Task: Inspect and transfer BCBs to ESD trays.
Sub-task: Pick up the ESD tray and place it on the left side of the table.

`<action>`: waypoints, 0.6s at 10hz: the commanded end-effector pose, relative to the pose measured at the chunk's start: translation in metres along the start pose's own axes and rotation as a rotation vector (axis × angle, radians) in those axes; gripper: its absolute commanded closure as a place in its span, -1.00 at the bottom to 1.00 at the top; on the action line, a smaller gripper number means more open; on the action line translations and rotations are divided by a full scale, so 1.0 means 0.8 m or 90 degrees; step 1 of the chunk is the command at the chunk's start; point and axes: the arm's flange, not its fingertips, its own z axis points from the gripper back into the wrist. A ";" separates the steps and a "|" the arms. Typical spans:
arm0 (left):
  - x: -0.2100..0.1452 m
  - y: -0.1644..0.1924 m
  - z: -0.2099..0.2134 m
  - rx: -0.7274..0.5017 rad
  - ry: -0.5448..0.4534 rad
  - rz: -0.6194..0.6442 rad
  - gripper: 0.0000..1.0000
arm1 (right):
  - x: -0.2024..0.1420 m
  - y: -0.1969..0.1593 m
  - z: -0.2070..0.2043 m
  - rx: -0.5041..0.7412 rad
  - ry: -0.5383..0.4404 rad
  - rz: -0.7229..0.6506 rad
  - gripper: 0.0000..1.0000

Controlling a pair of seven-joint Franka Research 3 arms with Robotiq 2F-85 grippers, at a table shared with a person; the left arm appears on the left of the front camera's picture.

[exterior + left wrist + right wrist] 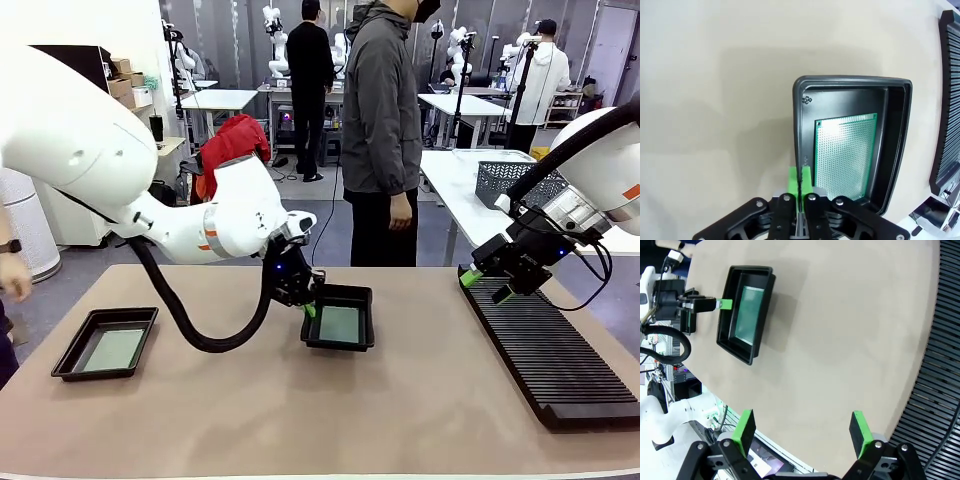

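Left gripper (pixel 309 309) pinched shut on the near-left rim of an ESD tray (pixel 358 300), tilted up off the bench (pixel 300 410) with a BCB (pixel 340 324) loose inside; could slide out or the rim slip free if tipped further. Right gripper (pixel 487 285) spread wide, empty, above the ribbed rack (pixel 550 350). Second tray (pixel 70 350) with board (pixel 112 349) at far left. Tan matte bench top; busy lab behind, a person (pixel 383 120) standing near.
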 end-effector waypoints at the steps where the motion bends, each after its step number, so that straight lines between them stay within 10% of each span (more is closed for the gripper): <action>1: -0.032 0.037 0.027 -0.016 -0.021 0.005 0.94 | 0.002 0.003 -0.001 -0.003 -0.007 -0.012 -1.00; 6: -0.064 0.135 0.073 -0.016 -0.045 0.042 0.94 | 0.002 0.003 -0.001 -0.003 -0.007 -0.012 -1.00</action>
